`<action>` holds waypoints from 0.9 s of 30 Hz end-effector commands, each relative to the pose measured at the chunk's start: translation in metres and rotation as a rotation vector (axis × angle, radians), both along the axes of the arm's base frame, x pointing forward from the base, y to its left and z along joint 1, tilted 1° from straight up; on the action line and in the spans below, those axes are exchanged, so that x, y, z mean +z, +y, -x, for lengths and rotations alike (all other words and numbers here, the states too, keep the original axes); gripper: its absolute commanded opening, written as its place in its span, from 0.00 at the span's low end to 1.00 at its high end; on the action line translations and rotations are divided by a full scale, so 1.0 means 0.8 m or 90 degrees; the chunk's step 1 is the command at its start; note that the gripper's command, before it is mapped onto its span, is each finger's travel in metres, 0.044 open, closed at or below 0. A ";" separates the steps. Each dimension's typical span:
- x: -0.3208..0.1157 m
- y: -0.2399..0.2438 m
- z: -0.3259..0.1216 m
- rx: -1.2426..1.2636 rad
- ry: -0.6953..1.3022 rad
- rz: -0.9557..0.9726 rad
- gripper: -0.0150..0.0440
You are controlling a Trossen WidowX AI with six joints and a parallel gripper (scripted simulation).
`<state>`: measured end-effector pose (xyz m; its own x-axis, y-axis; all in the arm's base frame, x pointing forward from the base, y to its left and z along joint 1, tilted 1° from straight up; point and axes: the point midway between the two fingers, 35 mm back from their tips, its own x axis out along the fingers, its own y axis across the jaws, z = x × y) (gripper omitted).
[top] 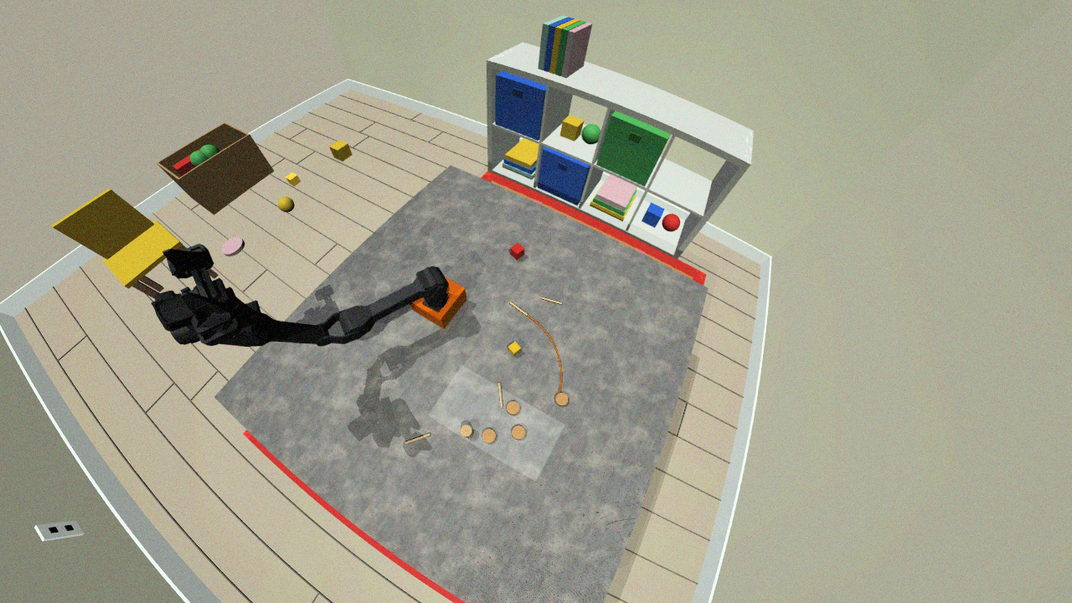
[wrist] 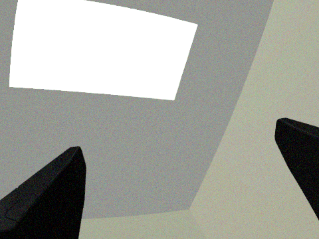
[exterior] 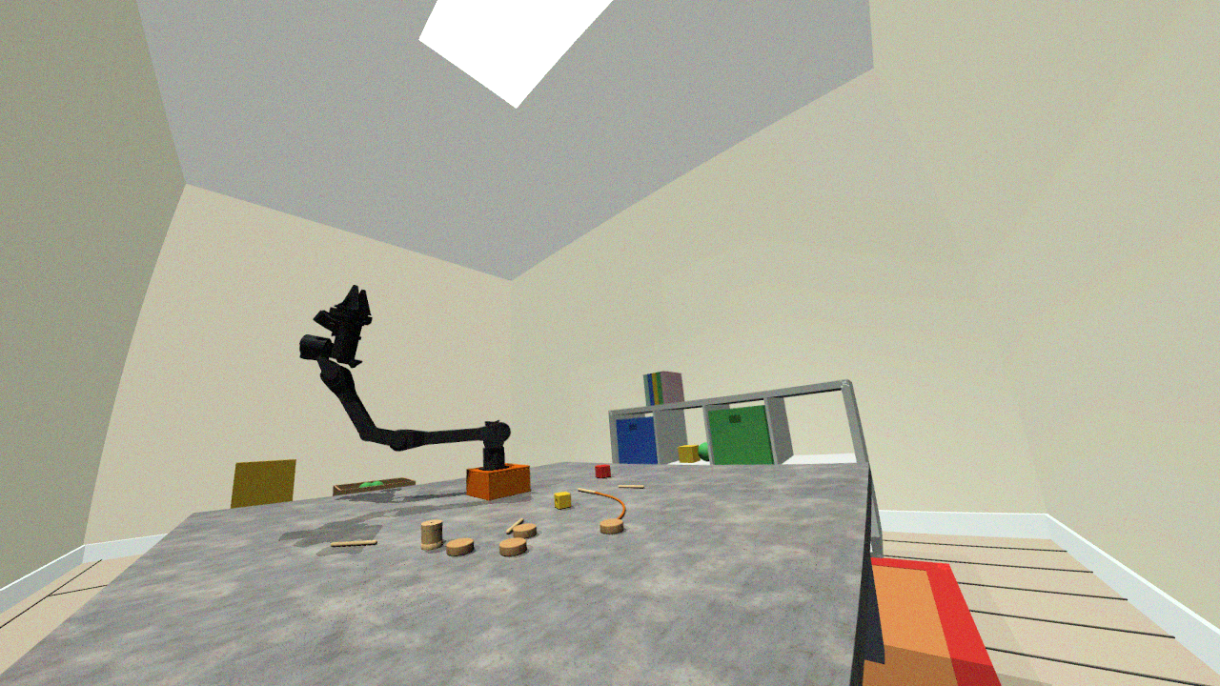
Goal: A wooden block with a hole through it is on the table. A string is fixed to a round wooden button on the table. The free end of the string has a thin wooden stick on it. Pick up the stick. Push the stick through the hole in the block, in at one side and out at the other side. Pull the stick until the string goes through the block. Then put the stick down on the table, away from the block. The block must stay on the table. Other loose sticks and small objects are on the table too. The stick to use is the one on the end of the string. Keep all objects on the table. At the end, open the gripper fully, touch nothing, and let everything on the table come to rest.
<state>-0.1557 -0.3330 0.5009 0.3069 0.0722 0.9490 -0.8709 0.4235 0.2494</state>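
Observation:
The thin wooden stick [top: 517, 308] [exterior: 586, 490] lies on the table at the end of the orange string [top: 560, 369] [exterior: 624, 507]. The string curves to the round wooden button [top: 561, 399] [exterior: 611, 526]. A small yellow cube [top: 514, 347] [exterior: 561, 500] stands left of the string, with a small dark spot on its side that looks like the hole. The string lies apart from it. My gripper [exterior: 358, 291] [wrist: 183, 143] is open and empty, high above the table and pointing upward, far from stick and cube.
Loose sticks lie at the back [top: 551, 301] [exterior: 631, 486], near the discs [top: 500, 394] [exterior: 514, 526] and at the left [top: 417, 438] [exterior: 353, 543]. A wooden spool [top: 466, 430] [exterior: 431, 534] stands near three wooden discs [top: 488, 435] [exterior: 459, 547]. A red cube [top: 517, 251] [exterior: 601, 471] is farther back.

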 end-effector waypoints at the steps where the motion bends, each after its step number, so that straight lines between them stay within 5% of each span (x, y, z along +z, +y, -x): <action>1: 0.000 0.000 0.000 0.000 0.000 0.000 0.98; 17: 0.099 0.220 -0.083 -0.179 0.123 0.289 1.00; 27: 0.108 0.359 -0.176 -0.330 0.178 0.506 1.00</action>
